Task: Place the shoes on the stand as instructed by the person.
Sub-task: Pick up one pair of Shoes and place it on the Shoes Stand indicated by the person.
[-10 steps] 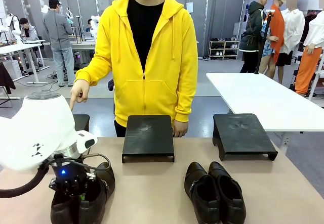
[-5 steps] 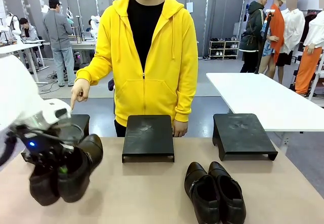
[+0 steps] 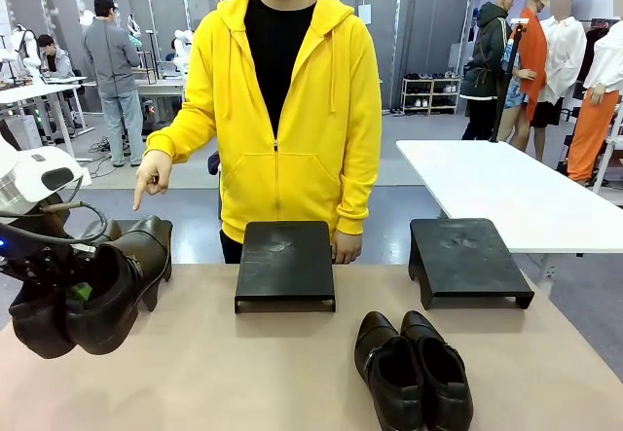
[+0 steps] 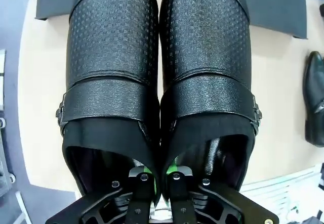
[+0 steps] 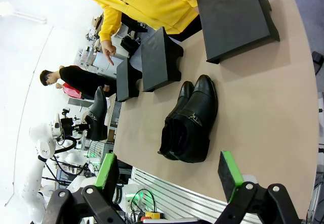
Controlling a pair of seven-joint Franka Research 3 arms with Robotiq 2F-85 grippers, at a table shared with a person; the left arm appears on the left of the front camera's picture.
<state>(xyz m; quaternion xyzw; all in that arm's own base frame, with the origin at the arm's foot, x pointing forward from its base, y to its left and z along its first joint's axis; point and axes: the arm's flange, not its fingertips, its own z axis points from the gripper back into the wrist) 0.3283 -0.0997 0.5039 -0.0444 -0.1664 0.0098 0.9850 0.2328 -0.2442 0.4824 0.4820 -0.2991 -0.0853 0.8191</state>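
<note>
left gripper: pinching both inner collars of shoe pair, off the table
right gripper: spread wide, empty
handling: stiff leather, probably heavyish; collars grip best

Textured black pair aloft, toes forward; smooth pair flat, right.

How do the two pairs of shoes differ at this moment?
The left pair hangs in the air, clamped by the left end effector; the right pair lies on the table. The left pair is tilted, the right pair flat. The left pair has dotted embossed uppers; the right pair looks smooth. Both are dark, and neither is on a stand.
</note>
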